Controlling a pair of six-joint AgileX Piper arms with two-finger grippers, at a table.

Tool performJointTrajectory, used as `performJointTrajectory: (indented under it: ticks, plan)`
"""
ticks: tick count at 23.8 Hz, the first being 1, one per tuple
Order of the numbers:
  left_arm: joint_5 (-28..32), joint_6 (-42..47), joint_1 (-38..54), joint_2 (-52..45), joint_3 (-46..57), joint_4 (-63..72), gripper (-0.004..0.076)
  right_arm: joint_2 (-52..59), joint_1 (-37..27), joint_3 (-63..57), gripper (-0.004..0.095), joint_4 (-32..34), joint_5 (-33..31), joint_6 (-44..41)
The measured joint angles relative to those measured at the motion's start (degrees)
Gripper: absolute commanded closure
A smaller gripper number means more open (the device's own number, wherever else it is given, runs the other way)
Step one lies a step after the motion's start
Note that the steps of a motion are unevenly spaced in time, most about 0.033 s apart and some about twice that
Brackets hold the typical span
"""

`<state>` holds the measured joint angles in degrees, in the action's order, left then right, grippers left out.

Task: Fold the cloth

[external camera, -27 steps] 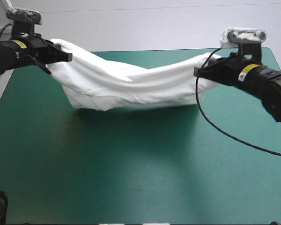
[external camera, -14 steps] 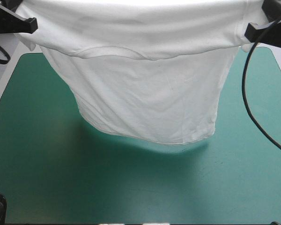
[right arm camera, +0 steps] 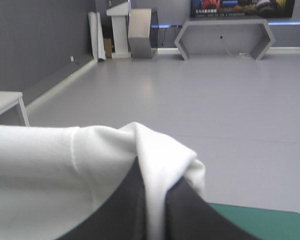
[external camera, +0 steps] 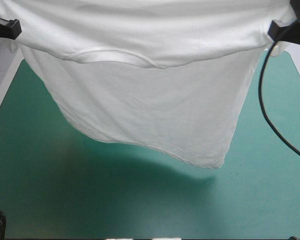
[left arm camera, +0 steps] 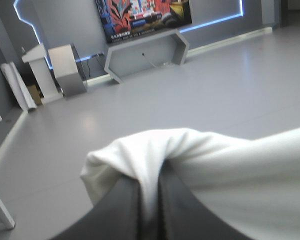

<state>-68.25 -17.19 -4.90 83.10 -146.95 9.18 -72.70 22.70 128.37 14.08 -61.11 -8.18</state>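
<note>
The white T-shirt (external camera: 150, 95) hangs spread wide above the teal-green table (external camera: 35, 175), its collar showing near the top and its lower hem dangling free over the middle. My left gripper (external camera: 5, 27) holds one upper corner high at the left edge of the high view. My right gripper (external camera: 282, 30) holds the other upper corner at the right. In the left wrist view the black fingers (left arm camera: 125, 210) are shut on the T-shirt (left arm camera: 230, 175), cloth bunched between them. The right wrist view shows its fingers (right arm camera: 127, 205) pinching the T-shirt (right arm camera: 45, 170) likewise.
A black cable (external camera: 270, 115) hangs from the right wrist down across the table's right side. The shirt's shadow falls on the table (external camera: 140, 170) below the hem. Both wrist views look level into the room beyond the table.
Earlier the shirt sagged low between the grippers near the far edge. Both arms have risen and spread apart, lifting it; since just before, the hem swung lower and slightly to the left.
</note>
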Motion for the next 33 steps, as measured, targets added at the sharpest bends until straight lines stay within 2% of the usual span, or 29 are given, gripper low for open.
performJointTrajectory:
  ticks: [5, 9, 14, 18, 20, 25, 27, 28, 31, 32, 33]
  plan:
    - [3.74, -1.61, 0.00, 3.44, 12.77, 1.89, 0.0734, -6.47, 0.00, -6.69, 0.0926, 2.63, 0.19, 0.13]
    - [14.62, -3.75, 0.00, 9.25, 22.94, 4.46, 0.0734, -11.84, 0.00, -13.88, 0.0926, 9.31, 8.12, -3.77]
    - [24.04, -5.36, 0.00, 19.00, 24.29, 5.70, 0.0734, -22.54, -0.78, -16.31, 0.0926, 18.82, 21.68, -12.87]
    - [32.45, -5.41, 0.00, 25.68, 24.36, 6.26, 0.0734, -32.26, -3.00, -16.56, 0.0926, 20.76, 30.44, -17.30]
    - [36.30, -5.48, 0.00, 29.29, 24.36, 6.52, 0.0734, -36.42, -3.66, -16.67, 0.0926, 22.18, 33.51, -19.08]
    - [41.21, -5.54, 0.00, 37.17, 24.40, 6.83, 0.0729, -42.78, -3.91, -16.67, 0.0903, 24.23, 37.33, -20.34]
    - [42.24, -5.54, 0.00, 40.03, 24.42, 6.83, 0.0681, -45.37, -3.91, -16.67, 0.0783, 23.90, 37.81, -21.20]
    - [42.68, -5.54, 0.00, 41.49, 24.47, 6.98, 0.0645, -46.68, -3.98, -16.67, 0.0675, 23.56, 37.88, -21.86]
    - [44.29, -5.58, 0.00, 44.76, 24.58, 8.35, 0.0463, -49.83, -4.48, -16.67, 0.0270, 21.05, 37.94, -22.80]
    - [45.21, -5.58, 0.00, 45.60, 24.58, 8.65, 0.0375, -50.61, -4.76, -16.67, 0.0146, 20.23, 38.02, -22.88]
    - [46.23, -5.58, 0.00, 46.26, 24.58, 8.78, 0.0323, -51.07, -5.17, -16.73, 0.0068, 19.73, 38.06, -22.94]
